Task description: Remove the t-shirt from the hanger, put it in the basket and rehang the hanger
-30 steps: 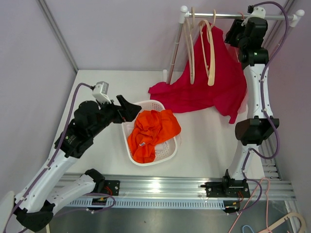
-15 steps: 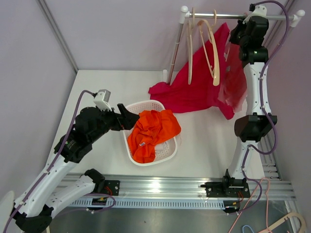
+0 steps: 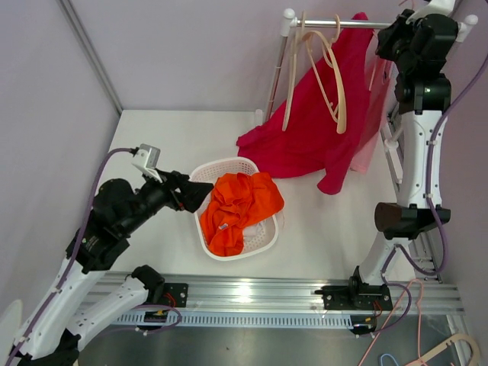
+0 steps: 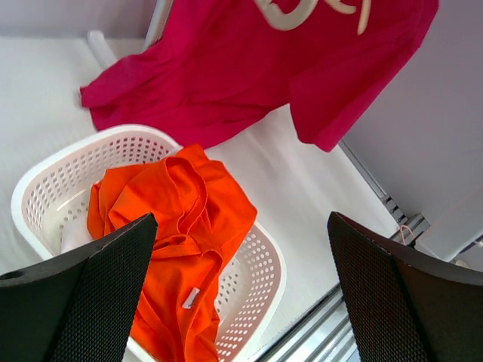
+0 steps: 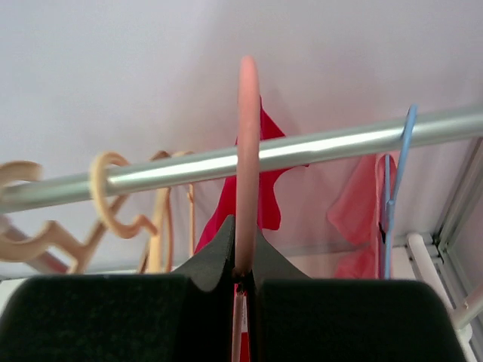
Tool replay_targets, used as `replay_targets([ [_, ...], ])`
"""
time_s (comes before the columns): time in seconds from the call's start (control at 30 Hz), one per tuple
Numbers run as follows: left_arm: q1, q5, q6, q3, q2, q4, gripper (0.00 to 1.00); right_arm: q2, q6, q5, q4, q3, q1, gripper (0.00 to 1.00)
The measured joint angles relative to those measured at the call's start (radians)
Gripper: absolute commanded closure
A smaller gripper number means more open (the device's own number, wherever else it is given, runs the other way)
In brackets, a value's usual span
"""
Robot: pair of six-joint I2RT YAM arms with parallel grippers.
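On your left, the left pincer [image 3: 200, 192] hovers at the near-left rim of the white basket [image 3: 268, 238]. Its two fingers are spread wide and there is nothing between them. The basket stands on the bench [image 3: 320, 221] and holds an orange garment [image 3: 240, 206] and something white.

Further right, the red t-shirt [image 3: 309, 141] hangs from a pink hanger at the back right. Its long axis runs from the top at the rail down and to the left. Its lowest part lies on the bench just behind the basket. Empty wooden hangers [image 3: 338, 91] hang in front of the shirt, on the rail.

On the far right, the right pincer [image 5: 241, 260] is up at the rail and closed tight on the neck of the pink hanger [image 5: 247, 136]. The hook of this hanger is lifted off the rail.

So the shirt hangs below the right pincer and to its left, and the right arm is the one at the hanger. The left pincer is well apart from the shirt, but it is the nearer one to the low end on the bench. I think you should hold the hanger with the right and pull the cloth downward and leftward with the left.
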Motion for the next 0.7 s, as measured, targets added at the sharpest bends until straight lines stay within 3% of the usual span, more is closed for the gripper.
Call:
replay_targets([
  [0.17, -0.01, 0.05, 0.051, 0.023, -0.029, 0.019, 0.01, -0.065, 0.032, 0.011, -0.079, 0.006, 0.0, 1.0],
  [0.23, -0.068, 0.04, 0.08, 0.026, -0.023, 0.029, 0.0, -0.1, 0.057, 0.043, -0.111, -0.043, 0.002, 1.0],
  [0.5, -0.556, -0.198, 0.246, 0.055, 0.133, 0.09, 0.0, -0.431, 0.123, 0.247, -0.208, -0.552, 0.123, 1.0],
  [0.7, -0.877, -0.344, 0.44, 0.045, 0.317, 0.285, 0.0, -0.645, 0.168, 0.334, -0.29, -0.674, 0.206, 1.0],
])
